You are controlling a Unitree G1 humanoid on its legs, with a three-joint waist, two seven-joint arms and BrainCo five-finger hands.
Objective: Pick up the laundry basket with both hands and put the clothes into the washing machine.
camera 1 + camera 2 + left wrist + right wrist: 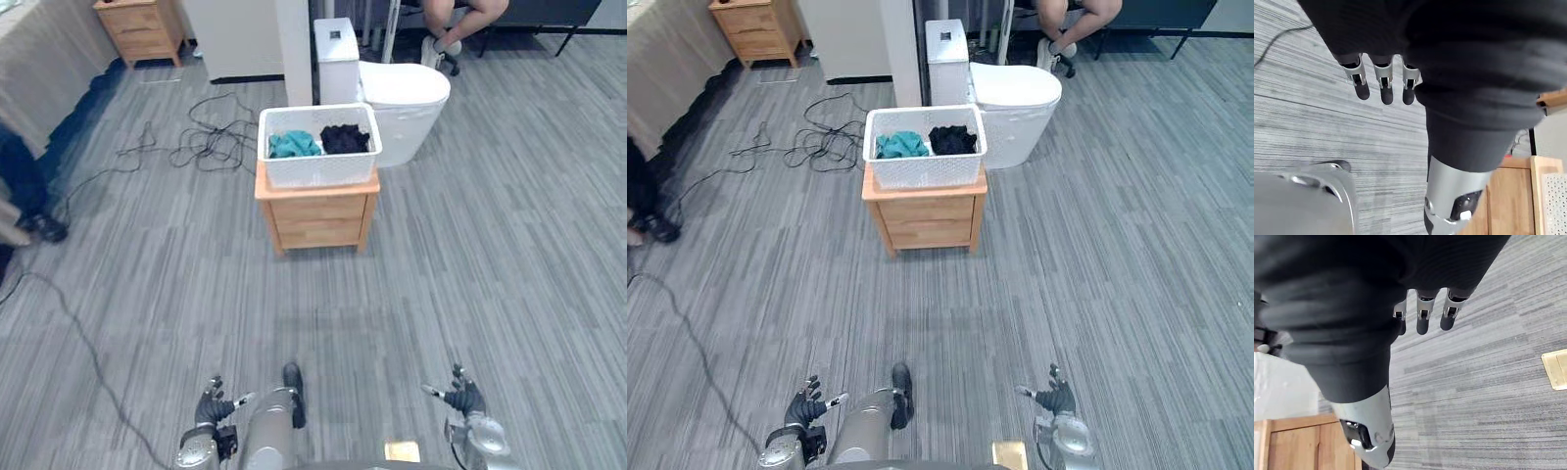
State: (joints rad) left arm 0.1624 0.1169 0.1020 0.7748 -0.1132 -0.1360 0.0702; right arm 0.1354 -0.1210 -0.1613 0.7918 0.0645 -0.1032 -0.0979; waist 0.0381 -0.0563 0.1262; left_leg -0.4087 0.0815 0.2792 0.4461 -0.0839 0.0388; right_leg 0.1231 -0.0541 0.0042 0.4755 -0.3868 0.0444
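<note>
The left hand [210, 400] and the right hand [466, 397] hang low over the grey floor [470, 274]. Both are open: in each wrist view the fingers [1386, 87] are straight and relaxed and hold nothing. The white laundry basket [318, 172] is well apart from them, straight ahead on a wooden nightstand [318, 221]. It covers the top of the nightstand almost from edge to edge. Inside, a teal cloth [294, 145] lies in the left half and a black cloth [345, 138] in the right half. A white toilet [404, 98] stands just behind the nightstand on the right, and loose cables [201, 143] lie on the floor to its left. I judge that the step in hand is the approach. To do it well, the robot should walk up square to the front of the nightstand and stay off the cables. It should then bring one hand to each short side of the basket, at the same height. The fingers should close under the rim on both sides before the lift, so that the basket stays level.
</note>
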